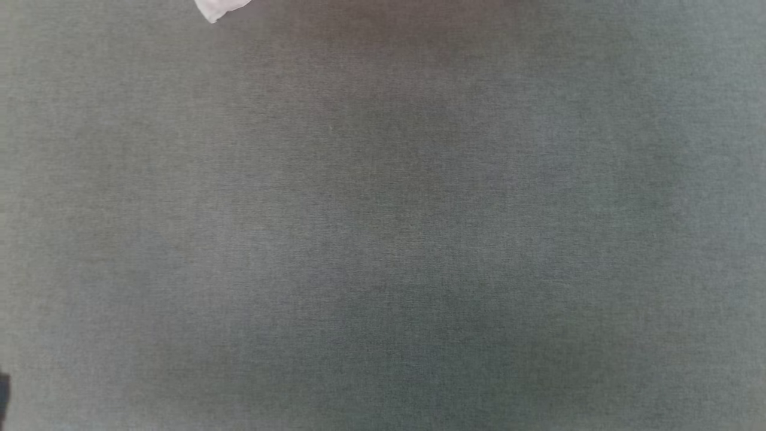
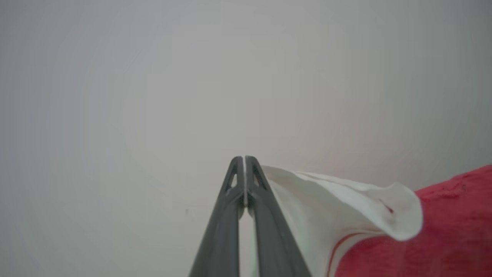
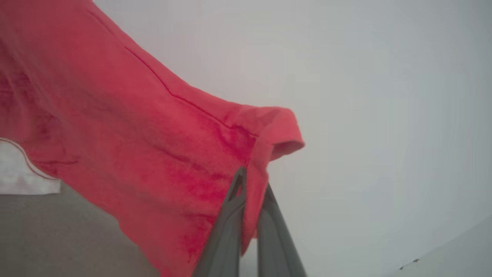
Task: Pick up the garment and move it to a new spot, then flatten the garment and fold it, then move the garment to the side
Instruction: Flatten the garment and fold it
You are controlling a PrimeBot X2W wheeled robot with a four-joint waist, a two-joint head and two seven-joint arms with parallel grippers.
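The garment [image 3: 134,127] is red with white sleeve panels and hangs lifted between my two grippers. In the right wrist view my right gripper [image 3: 251,182] is shut on a red edge of it, the cloth pinched between the fingers, and a white panel [image 3: 19,173] hangs at the far left. In the left wrist view my left gripper [image 2: 244,159] is shut on a white sleeve panel [image 2: 346,207], beside the red body [image 2: 453,231]. A white corner of the garment [image 1: 215,9] pokes in at the top of the head view. The number print is hidden.
The grey cloth-covered table [image 1: 383,239] spreads across the head view, and a patch of the table [image 3: 57,238] lies below the hanging cloth in the right wrist view. A small dark part [image 1: 3,392] shows at the lower left edge.
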